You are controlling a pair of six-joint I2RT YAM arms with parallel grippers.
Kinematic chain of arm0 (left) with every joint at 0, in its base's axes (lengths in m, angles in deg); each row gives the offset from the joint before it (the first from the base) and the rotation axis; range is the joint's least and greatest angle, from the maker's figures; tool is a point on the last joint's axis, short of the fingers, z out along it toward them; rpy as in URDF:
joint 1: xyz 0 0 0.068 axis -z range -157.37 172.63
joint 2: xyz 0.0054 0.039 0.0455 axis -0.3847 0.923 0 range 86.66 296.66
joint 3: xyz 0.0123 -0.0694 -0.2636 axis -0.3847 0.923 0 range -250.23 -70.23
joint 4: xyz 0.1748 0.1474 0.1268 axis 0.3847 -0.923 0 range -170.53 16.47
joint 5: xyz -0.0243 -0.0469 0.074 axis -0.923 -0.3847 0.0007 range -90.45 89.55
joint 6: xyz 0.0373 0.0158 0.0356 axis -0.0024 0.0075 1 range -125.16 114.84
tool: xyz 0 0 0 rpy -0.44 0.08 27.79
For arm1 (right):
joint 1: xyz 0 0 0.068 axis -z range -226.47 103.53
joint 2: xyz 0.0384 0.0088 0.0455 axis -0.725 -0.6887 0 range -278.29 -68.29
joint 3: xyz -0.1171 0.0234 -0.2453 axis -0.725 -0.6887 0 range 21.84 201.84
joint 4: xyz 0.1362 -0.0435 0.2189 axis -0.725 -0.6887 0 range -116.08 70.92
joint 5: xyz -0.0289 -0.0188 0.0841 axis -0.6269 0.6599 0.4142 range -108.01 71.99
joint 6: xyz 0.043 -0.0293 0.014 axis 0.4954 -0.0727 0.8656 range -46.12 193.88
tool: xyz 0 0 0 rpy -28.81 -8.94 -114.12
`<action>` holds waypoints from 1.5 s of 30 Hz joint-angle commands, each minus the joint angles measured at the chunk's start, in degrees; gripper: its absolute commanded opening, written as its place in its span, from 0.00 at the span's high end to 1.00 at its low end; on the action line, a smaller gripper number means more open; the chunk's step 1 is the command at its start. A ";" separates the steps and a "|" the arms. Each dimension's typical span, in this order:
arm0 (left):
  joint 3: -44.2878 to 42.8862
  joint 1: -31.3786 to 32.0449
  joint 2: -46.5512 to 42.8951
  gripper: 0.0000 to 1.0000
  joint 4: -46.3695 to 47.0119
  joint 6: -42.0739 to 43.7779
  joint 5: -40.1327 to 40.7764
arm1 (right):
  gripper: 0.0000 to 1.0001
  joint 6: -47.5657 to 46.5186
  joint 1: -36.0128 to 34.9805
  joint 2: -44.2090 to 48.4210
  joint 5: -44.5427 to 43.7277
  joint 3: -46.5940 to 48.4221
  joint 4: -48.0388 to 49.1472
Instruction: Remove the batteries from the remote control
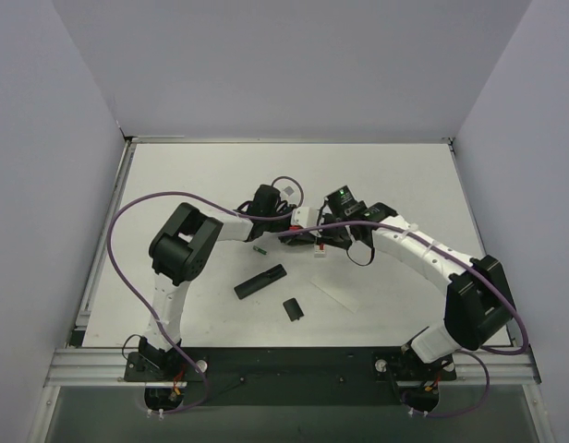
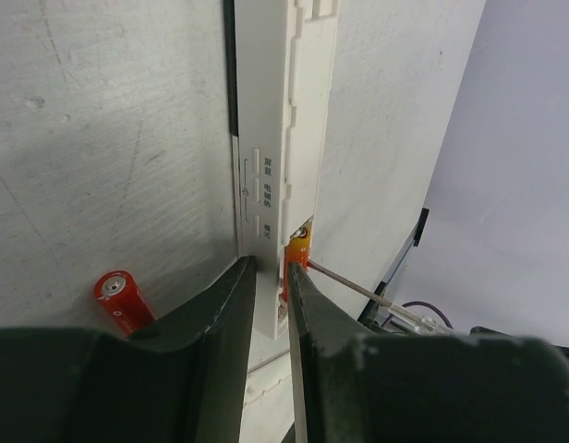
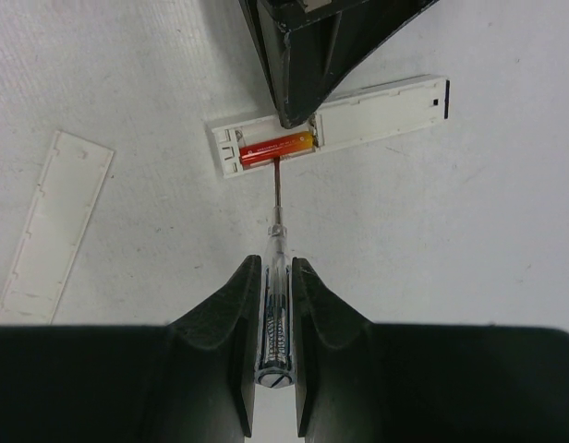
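Nearest the arm bases, low in the middle of the top view, a slim black bar and a small squarish black cover piece lie apart on the white table, out of the work. Further in, the right end effector is clamped on the clear handle of a thin screwdriver. Its tip meets a red-orange cylindrical battery seated in the open bay, seemingly to lever it out. That bay belongs to a slim white plastic remote control lying flat in the upper middle. The left end effector straddles one of its long side walls, I'd say to stop it sliding under the prying. A second red battery lies loose beside it, lower left in the left wrist view. A long white battery cover rests in front of the remote.
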 commanded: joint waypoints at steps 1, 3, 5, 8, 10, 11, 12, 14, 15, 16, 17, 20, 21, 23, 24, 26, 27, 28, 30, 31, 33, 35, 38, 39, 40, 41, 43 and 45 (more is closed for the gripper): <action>-0.70 0.47 0.07 0.70 2.41 -0.45 -1.03 | 1.00 -1.28 0.46 -0.51 5.47 -0.54 1.37; -0.61 0.47 0.25 0.70 2.41 -0.45 -0.94 | 1.00 -0.58 0.99 -0.25 6.52 -2.29 2.94; -0.52 0.47 0.51 0.70 2.41 -0.36 -0.94 | 1.00 0.21 2.22 0.89 7.40 -3.79 4.35; -0.43 0.47 0.78 0.70 2.32 -0.45 -0.94 | 1.00 2.50 4.41 2.74 9.42 -6.69 7.43; -0.35 0.56 0.95 0.73 2.41 -0.45 -0.94 | 1.00 5.21 5.99 4.58 12.23 -9.85 10.94; -0.43 0.56 1.04 0.75 2.50 -0.54 -0.94 | 1.00 5.84 7.31 5.20 12.76 -10.90 12.17; -0.43 0.56 1.21 0.76 2.41 -0.54 -0.94 | 1.00 6.45 7.67 5.64 13.20 -12.04 14.10; -0.43 0.56 1.30 0.79 2.58 -0.54 -1.21 | 1.00 7.07 8.20 6.34 13.73 -14.07 15.43; -0.43 0.56 1.39 0.79 2.59 -0.54 -1.12 | 1.00 7.25 8.37 6.34 13.82 -14.34 16.22; -0.35 0.65 1.48 0.79 2.59 -0.54 -1.03 | 1.00 7.42 8.55 6.26 14.08 -14.43 16.57; -0.35 0.65 1.48 0.80 2.59 -0.63 -1.03 | 1.00 7.95 8.81 6.08 14.43 -14.60 16.92; -0.26 0.56 1.57 0.82 2.76 -0.71 -1.12 | 1.00 9.70 9.78 6.08 16.19 -15.92 19.21; -0.17 0.74 1.48 0.82 2.76 -0.80 -1.12 | 1.00 9.97 9.95 6.26 16.45 -16.44 20.17; -0.17 0.74 1.39 0.83 2.76 -0.72 -1.03 | 1.00 10.50 10.57 6.52 17.15 -17.76 20.71; -0.08 0.74 1.48 0.84 2.67 -0.72 -1.03 | 1.00 11.20 10.83 6.61 17.51 -18.20 22.45; -0.08 0.74 1.57 0.85 2.85 -0.72 -1.03 | 1.00 12.25 12.15 7.31 18.73 -18.99 23.69; -0.08 0.74 1.57 0.86 2.76 -0.72 -1.12 | 1.00 13.13 12.67 7.49 19.96 -19.70 24.91; -0.17 0.74 1.57 0.87 2.76 -0.72 -1.12 | 1.00 13.49 13.64 7.84 20.67 -20.05 25.45; -0.17 0.74 1.48 0.90 2.76 -0.72 -1.21 | 1.00 13.84 14.61 7.84 21.99 -20.49 26.16; -0.26 0.74 1.48 0.90 2.76 -0.72 -1.21 | 1.00 14.19 15.05 7.67 22.25 -20.49 26.16; -0.34 0.74 1.39 0.92 2.67 -0.54 -1.21 | 1.00 14.45 16.46 7.66 24.96 -20.76 26.42; -0.34 0.74 1.65 0.93 2.67 -0.28 -1.21 | 1.00 15.07 17.68 7.66 26.99 -20.84 26.86; -0.61 0.65 2.01 0.94 3.02 -0.45 -1.82 | 1.00 15.34 18.83 6.79 30.87 -20.67 26.77; -0.61 0.65 2.01 0.94 3.20 -0.54 -1.82 | 1.00 15.25 19.09 6.52 31.22 -20.50 26.60; -0.61 0.65 2.01 0.95 3.29 -0.45 -1.82 | 1.00 14.99 19.18 6.26 32.18 -20.06 26.16; -0.61 0.65 1.83 0.96 3.46 -0.36 -1.91 | 1.00 14.55 19.36 6.08 32.62 -19.88 25.46; -0.70 0.65 1.83 0.96 3.46 -0.28 -2.00 | 1.00 14.02 19.53 5.65 33.85 -18.66 24.49; -0.70 0.56 1.92 0.98 3.55 -0.28 -2.35 | 1.00 12.27 20.23 4.16 35.69 -16.99 21.33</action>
